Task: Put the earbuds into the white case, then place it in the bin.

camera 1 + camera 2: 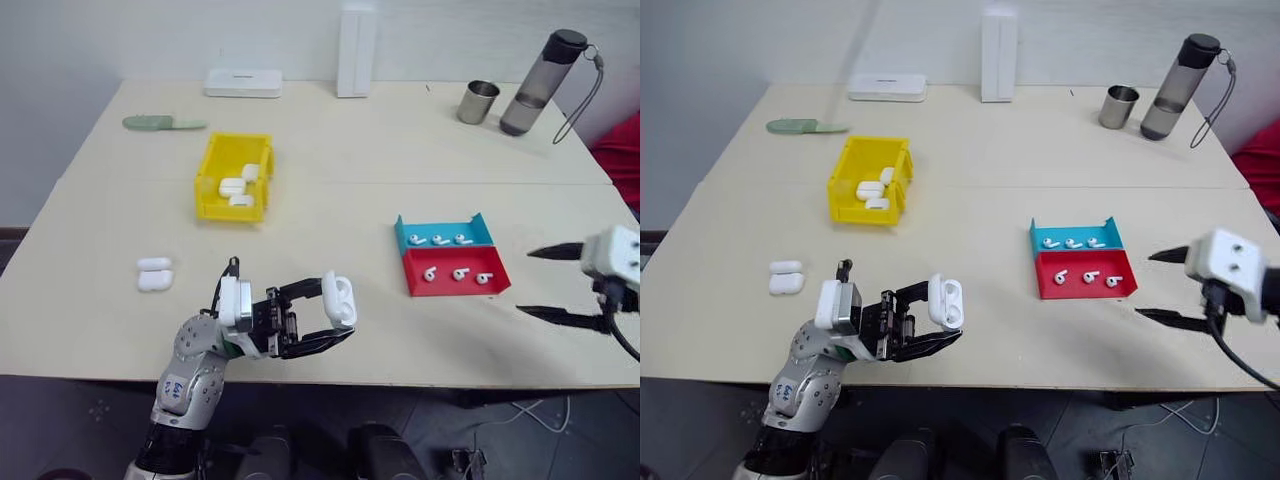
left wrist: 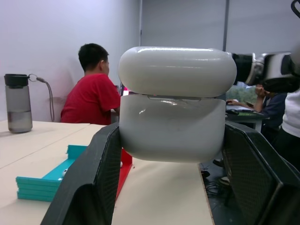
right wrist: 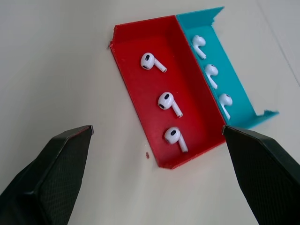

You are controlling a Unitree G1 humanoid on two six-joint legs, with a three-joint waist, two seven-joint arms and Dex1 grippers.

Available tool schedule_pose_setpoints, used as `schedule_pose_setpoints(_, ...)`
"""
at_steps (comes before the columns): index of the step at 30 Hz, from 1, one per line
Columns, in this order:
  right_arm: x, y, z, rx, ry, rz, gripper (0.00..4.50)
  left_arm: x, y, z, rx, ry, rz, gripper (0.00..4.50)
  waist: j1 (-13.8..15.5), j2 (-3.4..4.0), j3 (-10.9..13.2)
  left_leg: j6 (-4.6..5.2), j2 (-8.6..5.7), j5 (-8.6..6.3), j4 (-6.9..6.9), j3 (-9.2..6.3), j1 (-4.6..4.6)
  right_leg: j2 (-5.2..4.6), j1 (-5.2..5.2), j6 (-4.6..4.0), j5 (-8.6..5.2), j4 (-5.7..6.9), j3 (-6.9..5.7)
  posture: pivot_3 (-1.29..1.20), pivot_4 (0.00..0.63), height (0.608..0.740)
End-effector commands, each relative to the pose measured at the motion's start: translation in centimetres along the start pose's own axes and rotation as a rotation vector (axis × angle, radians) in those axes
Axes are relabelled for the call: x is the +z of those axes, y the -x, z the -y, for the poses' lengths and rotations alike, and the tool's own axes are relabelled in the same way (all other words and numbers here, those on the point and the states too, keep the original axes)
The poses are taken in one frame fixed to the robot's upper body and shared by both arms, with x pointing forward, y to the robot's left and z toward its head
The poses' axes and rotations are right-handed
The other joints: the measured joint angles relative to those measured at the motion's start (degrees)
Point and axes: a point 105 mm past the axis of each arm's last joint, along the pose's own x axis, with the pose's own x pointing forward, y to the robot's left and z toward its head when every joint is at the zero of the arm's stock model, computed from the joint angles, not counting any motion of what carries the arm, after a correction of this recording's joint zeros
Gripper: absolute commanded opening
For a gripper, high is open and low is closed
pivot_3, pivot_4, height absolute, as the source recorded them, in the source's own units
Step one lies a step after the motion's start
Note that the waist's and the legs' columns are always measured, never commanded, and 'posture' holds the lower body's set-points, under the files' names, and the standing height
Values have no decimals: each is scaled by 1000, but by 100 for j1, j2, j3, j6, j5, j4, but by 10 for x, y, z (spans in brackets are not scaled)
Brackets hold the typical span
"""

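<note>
White and glossy, the white case (image 1: pixel 339 299) is sitting clamped between the fingers of my left end effector (image 1: pixel 335 318), lifted off the table (image 1: pixel 400 150) on the near-left side of the red tray (image 1: pixel 455 284). In the head views the lid looks swung up, with dark openings facing the red tray; in the left wrist view I am seeing only a seam between lid and body, so I cannot tell how wide it is gaping.

My right end effector (image 3: pixel 157 140) is hanging with its fingers spread wide and empty, hovering off the red tray's right side and pointing down toward it. Three earbuds (image 3: pixel 169 101) are lying apart in the red tray, and three more are lying in the teal tray (image 3: pixel 236 105) touching its far edge.

As I judge it, I am working the pick of one earbud. To do it well I am planning to drop the fingers around the bulb end of the nearest earbud, keeping clear of the tray wall, and close gently, since the glossy shell will likely slip. I am keeping the case steady with its opening toward the red tray. The yellow bin (image 1: pixel 233 178), far-left of the red tray, is already holding cases.
</note>
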Motion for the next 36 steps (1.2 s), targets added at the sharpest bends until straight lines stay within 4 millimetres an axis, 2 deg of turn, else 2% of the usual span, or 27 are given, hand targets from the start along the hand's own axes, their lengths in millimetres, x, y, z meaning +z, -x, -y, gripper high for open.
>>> schedule_pose_setpoints(1,-8,-11,6,91,13,-138,4500,5,-7,4,-35,-20,24,2761,31,0,0,1,0,-1,-3,5,-2,-2,-4,1,1,-2,2,0,150,740)
schedule_pose_setpoints(5,-11,-25,9,195,34,-238,4500,4,-11,3,-46,-20,27,2761,48,1,0,2,0,-2,-4,9,-24,-5,-40,4,2,7,2,0,150,740)
schedule_pose_setpoints(8,-14,-39,23,171,80,-274,3889,2,-11,4,-46,-19,29,2761,44,0,0,1,0,-1,4,10,-58,-7,-84,5,3,40,1,0,150,740)
schedule_pose_setpoints(10,-13,-46,31,156,123,-274,3308,1,-12,5,-45,-18,30,2761,26,1,0,-2,0,0,12,13,-75,-7,-107,6,3,57,1,0,150,740)
schedule_pose_setpoints(18,-18,-64,42,185,209,-323,3308,-1,-14,8,-33,-18,32,2761,-17,1,0,-9,0,4,14,19,-86,-7,-140,5,3,101,2,0,150,740)
schedule_pose_setpoints(30,-22,-67,44,245,243,-349,3308,-3,-12,8,-14,-21,26,2761,-82,1,0,-10,0,4,16,21,-89,-9,-144,5,3,105,1,0,150,740)
schedule_pose_setpoints(33,-21,-68,42,260,249,-343,2806,-4,-12,9,-10,-19,25,2761,-95,1,0,-10,-1,4,17,21,-89,-9,-144,5,3,109,1,0,150,740)
schedule_pose_setpoints(36,-23,-69,41,271,255,-351,1835,-4,-11,8,-7,-18,23,2761,-98,1,0,-10,0,4,18,23,-89,-9,-149,5,3,116,2,0,150,740)
